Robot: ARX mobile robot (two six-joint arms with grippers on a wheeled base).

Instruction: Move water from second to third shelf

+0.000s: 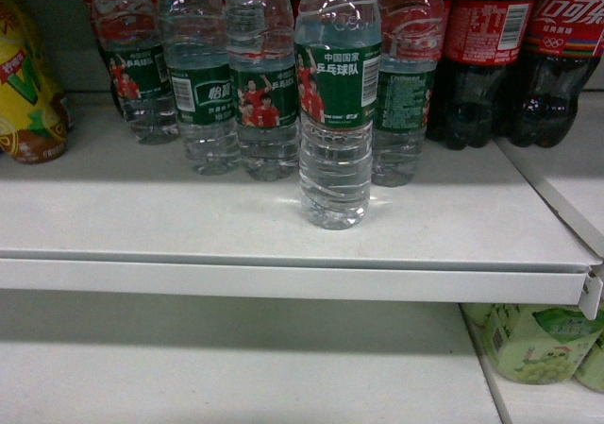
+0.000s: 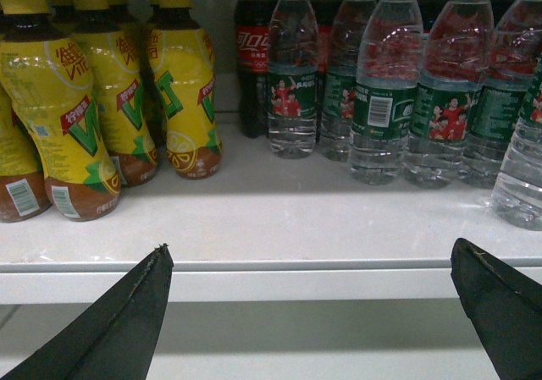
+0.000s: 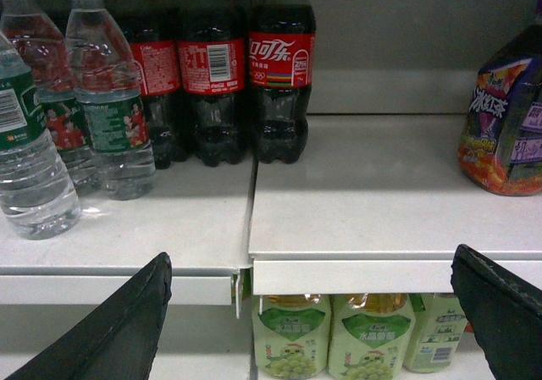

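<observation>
Several bottles of water with green labels stand on a white shelf point(image 1: 142, 216). One water bottle point(image 1: 335, 112) stands alone in front of the row, nearest the shelf's edge. This front bottle shows at the right edge of the left wrist view point(image 2: 521, 168) and at the left edge of the right wrist view point(image 3: 30, 168). My left gripper point(image 2: 312, 246) is open wide, level with the shelf's front lip and short of the bottles. My right gripper point(image 3: 313, 253) is also open wide, in front of the seam between two shelf boards. Both hold nothing. Neither shows in the head view.
Yellow tea bottles point(image 2: 59, 101) fill the shelf's left end. Dark cola bottles point(image 1: 481, 56) stand right of the water. A purple and orange pack point(image 3: 508, 118) sits on the neighbouring board. On the lower shelf point(image 1: 189, 367), green grape-drink bottles point(image 3: 292, 338) stand at the right.
</observation>
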